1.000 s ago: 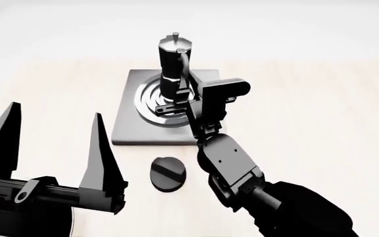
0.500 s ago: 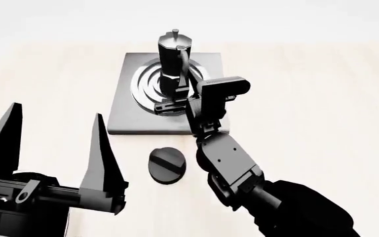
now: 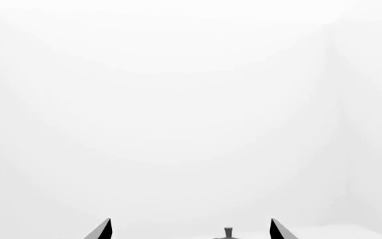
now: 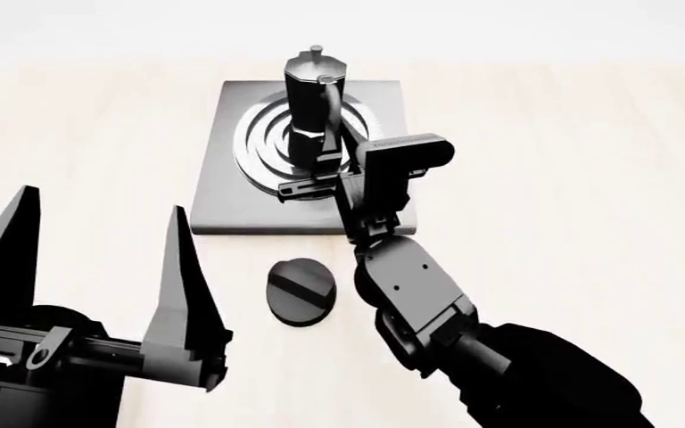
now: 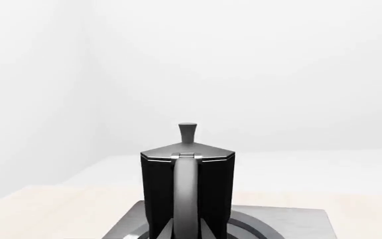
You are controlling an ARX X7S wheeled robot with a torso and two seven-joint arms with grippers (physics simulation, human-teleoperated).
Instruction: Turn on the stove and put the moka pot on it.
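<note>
Left claw (image 3: 189, 230) spread wide — nothing between tips.

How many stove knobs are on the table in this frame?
1. The single round black knob lies flat on the table, just in front of the stove plate and apart from it. The right arm could hide another behind it.

Bare simulated tabletop (image 4: 581, 160), blank white surroundings.

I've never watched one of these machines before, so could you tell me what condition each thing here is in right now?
moka pot: upright on the burner rings, lid shut, handle facing the right gripper.
stove: flat on the table, carrying the pot.
knob: on the table before the stove, untouched.
left gripper: open, empty.
right gripper: closed on the pot's handle.
</note>
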